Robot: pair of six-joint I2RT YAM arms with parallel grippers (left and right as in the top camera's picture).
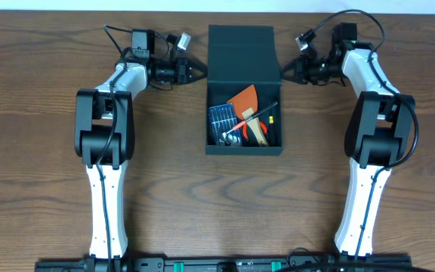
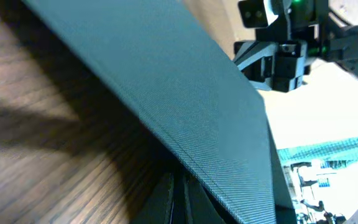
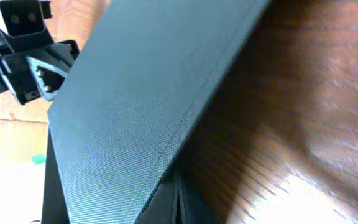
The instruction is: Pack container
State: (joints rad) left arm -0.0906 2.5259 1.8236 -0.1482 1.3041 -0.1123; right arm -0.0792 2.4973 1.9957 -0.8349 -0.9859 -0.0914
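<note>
Both my grippers are closed and empty: the left gripper (image 1: 200,72) at the 9 o'clock edge of the container's (image 1: 244,149) lid (image 1: 240,51), the right gripper (image 1: 286,74) at 3 o'clock. I should tip the lid evenly toward 6 o'clock, without twisting.

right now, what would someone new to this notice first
The dark box in the middle of the table stands out first. Its lid is laid open toward the far edge, and the tools jumbled inside include an orange blade and a blue ridged square. Next comes the symmetry: the left fingers and right fingers, both shut, point inward at opposite side edges of the lid.
</note>
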